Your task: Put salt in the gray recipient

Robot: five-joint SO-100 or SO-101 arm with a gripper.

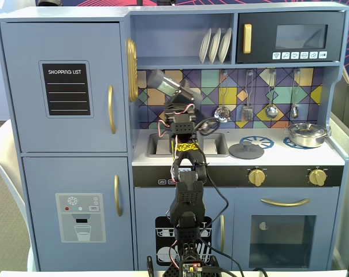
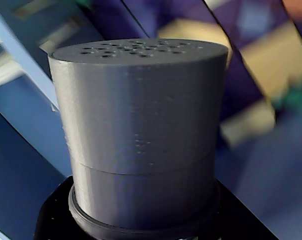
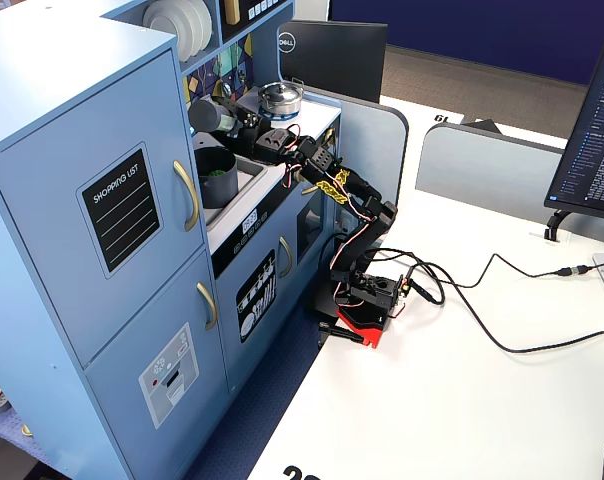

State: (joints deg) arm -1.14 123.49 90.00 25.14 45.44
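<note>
The salt shaker (image 1: pixel 164 84), gray with a pale green label, is held in the air and tilted, its top toward the upper left in a fixed view. My gripper (image 1: pixel 175 92) is shut on its lower part. In the wrist view the shaker (image 2: pixel 141 115) fills the frame, perforated top up, with black jaws around its base. In a fixed view from the side, the shaker (image 3: pixel 206 114) and gripper (image 3: pixel 234 121) hang just above the matte gray pot (image 3: pixel 218 178), which stands in the sink area with something green inside. From the front the arm hides the pot.
A flat gray lid with a knob (image 1: pixel 247 150) lies on the counter by the left burner. A shiny steel lidded pan (image 1: pixel 306 134) sits on the right burner. Utensils (image 1: pixel 271 109) hang on the backsplash. The shelf and cabinet wall (image 1: pixel 131 69) are close to the shaker.
</note>
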